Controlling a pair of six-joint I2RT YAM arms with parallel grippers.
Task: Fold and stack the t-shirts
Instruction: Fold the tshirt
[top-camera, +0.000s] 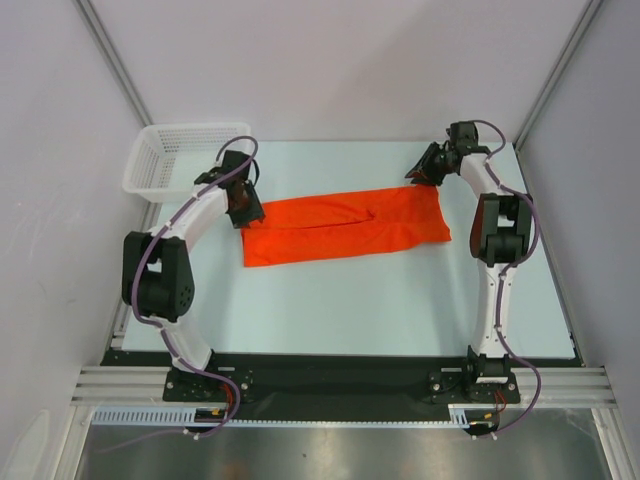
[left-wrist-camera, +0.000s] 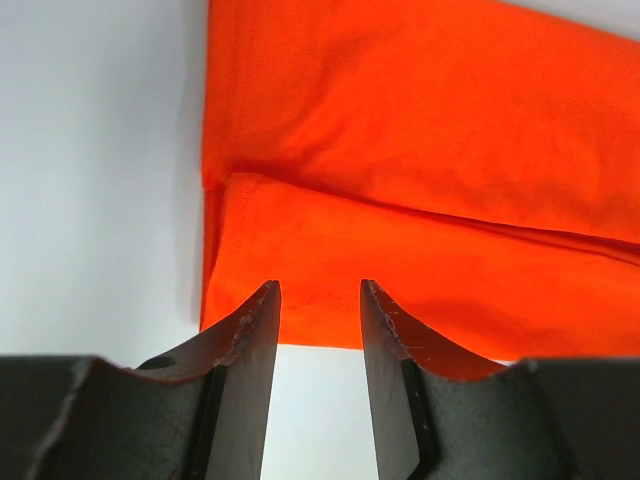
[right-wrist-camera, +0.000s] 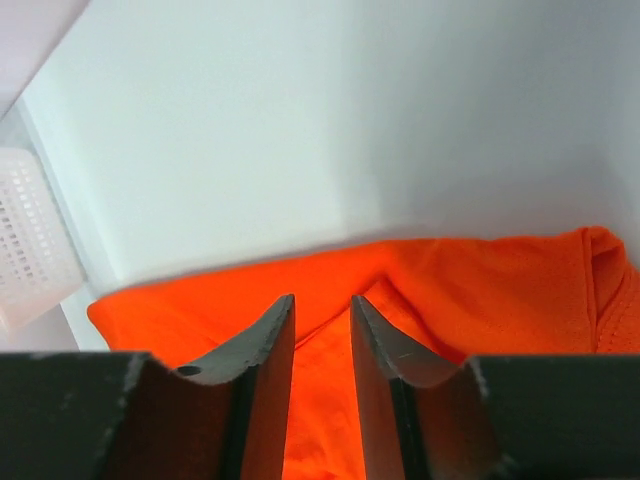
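Note:
The orange-red t-shirt lies in the middle of the table, folded into a long band running left to right. My left gripper is at the band's left end. In the left wrist view this gripper is open: bare table shows between its fingers, and the shirt's hem lies just past the tips. My right gripper hangs over the band's far right corner. In the right wrist view its jaws stand apart, with wrinkled shirt cloth lying below the gap, not pinched.
A white mesh basket stands at the table's back left corner, close behind the left arm, and shows as the basket at the left edge of the right wrist view. Grey walls enclose the table on three sides.

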